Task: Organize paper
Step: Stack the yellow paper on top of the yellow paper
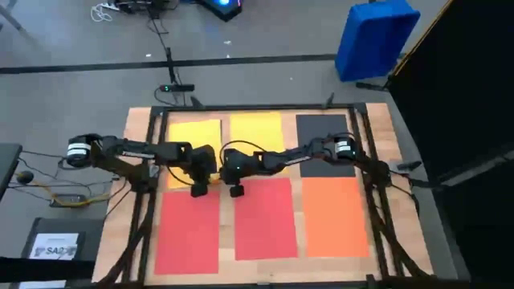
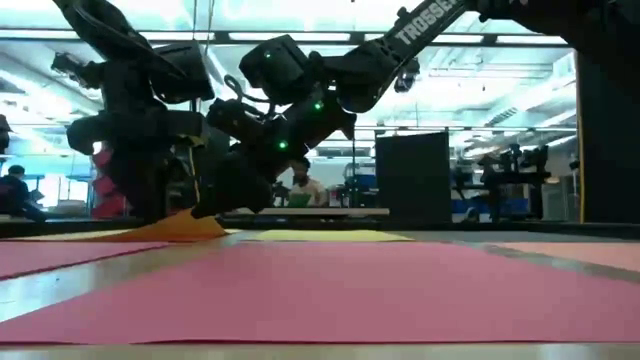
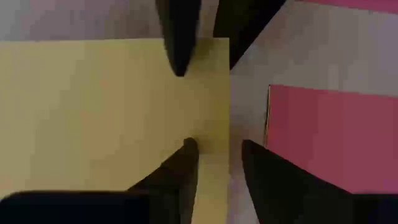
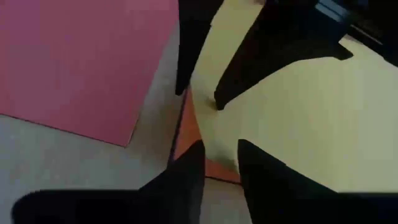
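Six paper sheets [image 1: 265, 218] cover the table [image 1: 136, 128] — two rows.

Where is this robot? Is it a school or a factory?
Probably a robot lab or workshop. Coloured paper sheets lie on a wooden table, cables trail over a grey floor, and the low view shows a big bright hall with a person at a desk.

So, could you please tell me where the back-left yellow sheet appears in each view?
High view: yellow sheet at back-left, under the left arm.
Low view: probably the raised corner at left.
Left wrist view: fills the left half.
Right wrist view: right side.
Shared landmark: right claw at its near corner.
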